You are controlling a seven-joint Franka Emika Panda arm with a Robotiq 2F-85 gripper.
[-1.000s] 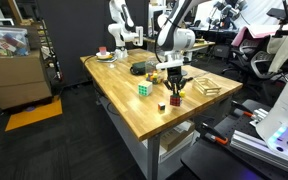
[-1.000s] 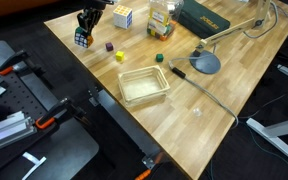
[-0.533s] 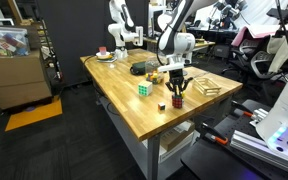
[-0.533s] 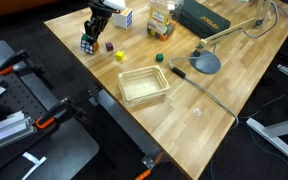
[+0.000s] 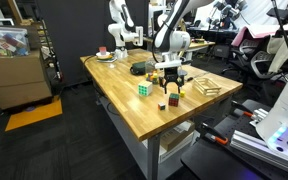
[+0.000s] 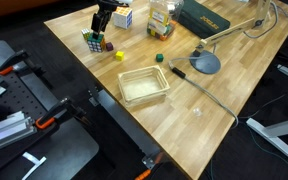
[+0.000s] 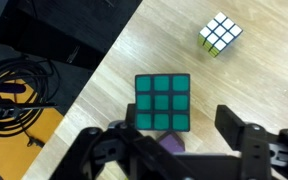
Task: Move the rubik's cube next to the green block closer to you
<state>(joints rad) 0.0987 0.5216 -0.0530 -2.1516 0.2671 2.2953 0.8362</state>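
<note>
The small rubik's cube (image 5: 174, 98) (image 6: 92, 41) rests on the wooden table (image 5: 134, 115) near a corner. It shows a green top face in the wrist view (image 7: 163, 103). My gripper (image 5: 171, 85) (image 6: 103, 27) (image 7: 174, 128) hovers just above it, open, with its fingers (image 7: 239, 128) standing clear on either side of the cube. A tiny purple block (image 5: 162, 105) (image 6: 108, 46) (image 7: 168, 143) lies right beside the cube. The green block (image 6: 158, 58) sits farther along the table.
A larger green-and-white cube (image 5: 143, 90) (image 6: 122, 16) (image 7: 220, 33) stands nearby. A yellow block (image 6: 121, 57), a light wooden tray (image 6: 144, 85), a desk lamp base (image 6: 206, 63) and a dark box (image 6: 206, 15) are spread over the table. The table edge (image 6: 69, 45) runs close by.
My gripper was shut on the small cube and carrying it down to the table. It has now opened, let the cube go and risen slightly above it.
</note>
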